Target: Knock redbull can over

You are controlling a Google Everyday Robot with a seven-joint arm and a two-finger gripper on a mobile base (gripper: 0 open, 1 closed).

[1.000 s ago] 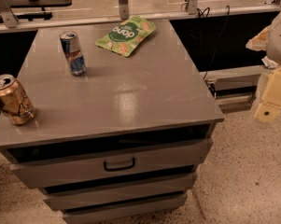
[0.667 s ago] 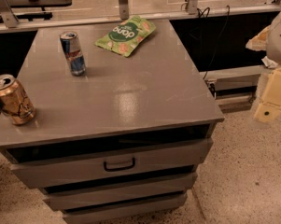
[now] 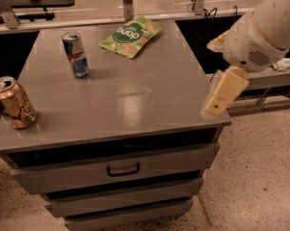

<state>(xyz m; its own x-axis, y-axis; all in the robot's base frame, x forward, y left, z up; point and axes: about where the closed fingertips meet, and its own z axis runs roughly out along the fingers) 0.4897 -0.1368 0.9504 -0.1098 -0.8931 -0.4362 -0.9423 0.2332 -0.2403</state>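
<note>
The redbull can, slim, blue and silver, stands upright at the back left of the grey cabinet top. My gripper hangs from the white arm at the right edge of the cabinet top, near its front right corner, far to the right of the can. Only one cream finger shows clearly.
A wider gold can stands upright at the front left edge. A green snack bag lies at the back middle. The cabinet has drawers with a handle below. Speckled floor lies to the right.
The arm and gripper have moved left, from beside the cabinet to over its right edge. The cans and bag have not moved.
</note>
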